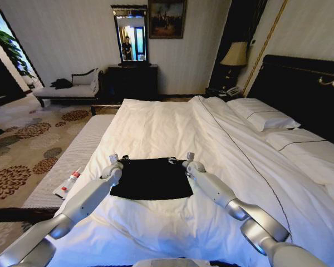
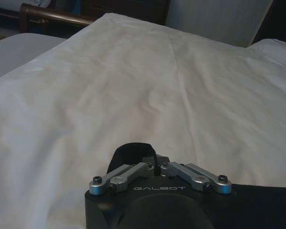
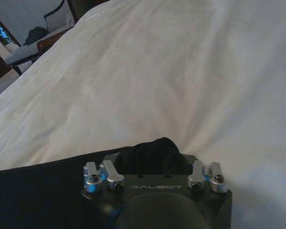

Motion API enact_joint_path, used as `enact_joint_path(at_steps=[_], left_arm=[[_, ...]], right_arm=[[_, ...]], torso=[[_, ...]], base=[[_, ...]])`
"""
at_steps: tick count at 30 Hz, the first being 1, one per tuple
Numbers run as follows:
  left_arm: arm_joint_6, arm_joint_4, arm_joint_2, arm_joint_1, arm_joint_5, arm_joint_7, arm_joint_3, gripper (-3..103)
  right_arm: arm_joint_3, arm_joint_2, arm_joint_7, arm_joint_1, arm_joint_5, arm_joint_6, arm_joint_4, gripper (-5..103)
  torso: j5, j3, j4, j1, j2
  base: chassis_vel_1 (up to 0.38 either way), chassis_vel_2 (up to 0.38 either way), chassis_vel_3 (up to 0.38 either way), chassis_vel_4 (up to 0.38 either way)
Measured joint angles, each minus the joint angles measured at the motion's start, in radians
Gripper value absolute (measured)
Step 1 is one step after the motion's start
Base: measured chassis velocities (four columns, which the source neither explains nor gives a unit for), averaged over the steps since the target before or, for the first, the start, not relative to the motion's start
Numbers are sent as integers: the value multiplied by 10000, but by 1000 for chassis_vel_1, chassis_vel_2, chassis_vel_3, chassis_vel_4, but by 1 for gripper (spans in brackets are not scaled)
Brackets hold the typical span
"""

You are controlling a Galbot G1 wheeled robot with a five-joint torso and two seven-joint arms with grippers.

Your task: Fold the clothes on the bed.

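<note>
A small bottle (image 1: 70, 182) lies on the bench at lower left, near our left arm. Our left pincer (image 1: 118, 162) pinches one far corner and our right pincer (image 1: 185, 162) is closing on the other far corner of the black T-shirt (image 1: 151, 178), low in the middle on the white bed (image 1: 172, 125). A chaise (image 1: 69, 89) stands at upper left.

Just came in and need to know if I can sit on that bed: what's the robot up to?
It is folding a black T-shirt on the bed. The left gripper pinches one far corner of the shirt and the right gripper is closing on the other, one on each side. The shirt lies as a flat dark rectangle on the duvet.
</note>
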Motion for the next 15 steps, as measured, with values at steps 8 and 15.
enact_joint_path(at_steps=[8, 15], left_arm=[[-11, 32, -89, -5, 43, 9, 52, 0], [-14, 32, -93, 3, 56, 13, -5, 0]], right_arm=[[-33, -77, 18, 3, 153, -27, 204, 41], [-44, -151, 55, -84, 372, -148, 427, 8]], torso=[[0, 0, 0, 0, 0], [0, 0, 1, 0, 0]], base=[[0, 0, 0, 0], [0, 0, 0, 0]])
